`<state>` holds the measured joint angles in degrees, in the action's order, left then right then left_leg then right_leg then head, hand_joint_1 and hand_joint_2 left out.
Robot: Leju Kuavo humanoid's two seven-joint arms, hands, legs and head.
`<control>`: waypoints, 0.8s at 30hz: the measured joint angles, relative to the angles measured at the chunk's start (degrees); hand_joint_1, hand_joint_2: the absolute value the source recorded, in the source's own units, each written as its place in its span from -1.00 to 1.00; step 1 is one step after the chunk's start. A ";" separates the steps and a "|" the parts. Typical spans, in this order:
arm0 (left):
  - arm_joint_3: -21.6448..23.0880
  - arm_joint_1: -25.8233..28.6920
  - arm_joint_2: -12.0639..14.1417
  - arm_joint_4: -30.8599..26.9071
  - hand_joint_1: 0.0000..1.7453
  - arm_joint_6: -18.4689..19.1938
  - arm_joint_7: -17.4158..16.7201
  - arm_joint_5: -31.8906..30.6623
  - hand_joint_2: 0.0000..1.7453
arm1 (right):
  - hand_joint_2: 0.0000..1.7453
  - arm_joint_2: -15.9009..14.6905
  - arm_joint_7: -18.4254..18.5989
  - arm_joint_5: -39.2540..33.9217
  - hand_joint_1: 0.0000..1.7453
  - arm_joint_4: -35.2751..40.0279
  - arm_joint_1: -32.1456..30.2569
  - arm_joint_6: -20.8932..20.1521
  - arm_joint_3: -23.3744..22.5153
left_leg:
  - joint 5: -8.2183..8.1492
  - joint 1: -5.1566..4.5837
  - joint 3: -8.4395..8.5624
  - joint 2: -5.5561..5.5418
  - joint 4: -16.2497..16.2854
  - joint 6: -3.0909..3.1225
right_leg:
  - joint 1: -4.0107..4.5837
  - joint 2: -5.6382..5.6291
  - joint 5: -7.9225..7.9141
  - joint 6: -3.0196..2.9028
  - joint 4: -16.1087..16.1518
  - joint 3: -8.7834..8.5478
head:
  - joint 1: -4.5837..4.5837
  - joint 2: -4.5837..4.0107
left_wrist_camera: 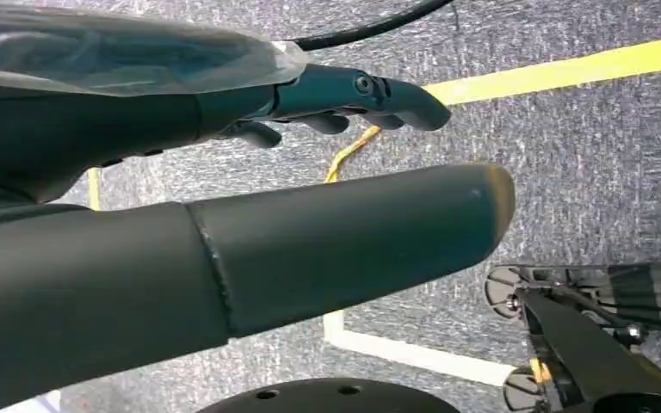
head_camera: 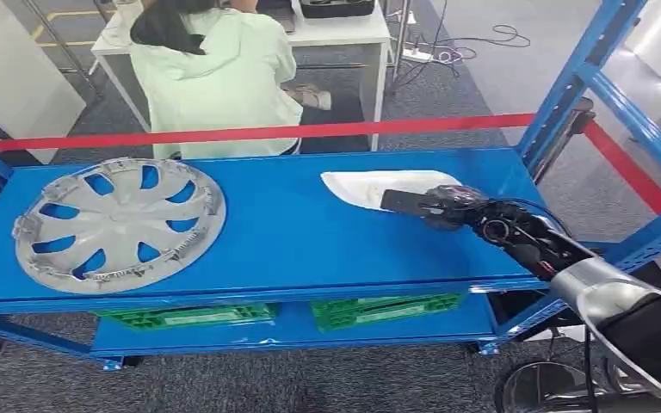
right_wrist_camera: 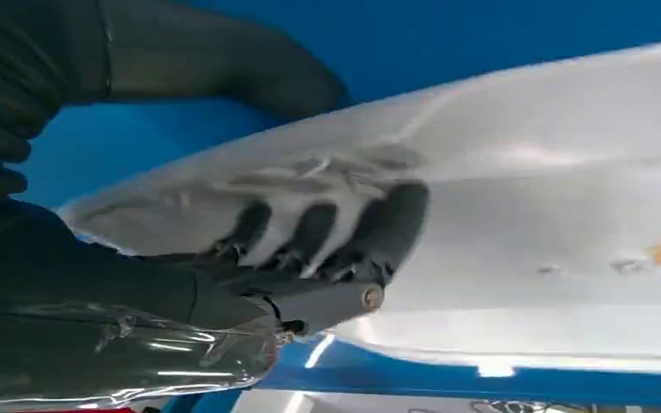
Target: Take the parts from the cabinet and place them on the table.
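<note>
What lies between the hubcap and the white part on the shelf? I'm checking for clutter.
Nothing: the head view shows bare blue shelf between the hubcap and the white part, which the right hand grips.

My right arm [head_camera: 620, 301] is silver at the forearm, going to black mechanical parts with thin black cables looping near the wrist. The right hand [head_camera: 439, 205] is dark and wrapped in clear, glossy plastic film; its fingers [right_wrist_camera: 387, 224] are black, with a grey knuckle piece carrying a small round screw. My left hand [left_wrist_camera: 224, 249] shows a thick dark-grey thumb, slimmer teal-grey fingers [left_wrist_camera: 370, 95] with a screw, and the same clear film.
</note>
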<state>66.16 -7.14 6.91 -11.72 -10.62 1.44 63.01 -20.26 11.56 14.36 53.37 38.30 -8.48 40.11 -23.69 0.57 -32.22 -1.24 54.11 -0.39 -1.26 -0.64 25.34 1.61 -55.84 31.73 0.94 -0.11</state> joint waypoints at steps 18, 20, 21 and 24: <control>-0.04 0.04 0.39 0.00 -1.00 2.84 2.01 2.08 1.00 | 1.00 -0.11 -0.46 -0.13 0.98 0.20 0.46 0.52 -0.35 | 0.00 0.00 0.17 0.01 0.00 0.00 | 0.00 -0.02 0.00 0.00 0.01 -0.18 | 0.00 0.00; -0.07 0.04 0.46 0.00 -1.00 3.12 2.08 2.16 1.00 | 1.00 -0.11 -0.46 -0.13 0.98 0.35 0.45 0.50 -0.35 | 0.00 0.00 0.19 0.01 0.00 0.00 | 0.00 -0.02 0.00 0.00 0.01 -0.20 | 0.02 0.00; -0.07 0.03 0.50 0.00 -1.00 3.32 2.10 2.23 1.00 | 1.00 -0.11 -0.48 -0.13 0.98 0.37 0.46 0.50 -0.35 | 0.00 0.00 0.20 0.01 0.00 0.00 | 0.00 -0.02 0.00 0.00 0.01 -0.21 | 0.00 0.00; -0.09 0.04 0.70 0.00 -1.00 2.87 3.10 2.47 1.00 | 1.00 -0.11 -0.59 -0.15 0.98 0.39 0.45 0.83 -0.35 | 0.00 0.00 0.20 0.01 0.00 0.00 | 0.00 -0.02 0.00 0.00 0.01 -0.23 | 0.02 0.00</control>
<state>66.07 -7.10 7.60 -11.72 -7.76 4.55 65.48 -20.37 10.97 14.21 53.77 38.75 -7.65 39.76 -23.70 0.57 -32.02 -1.24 54.11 -0.39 -1.26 -0.65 25.34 1.61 -55.83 31.51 0.96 -0.11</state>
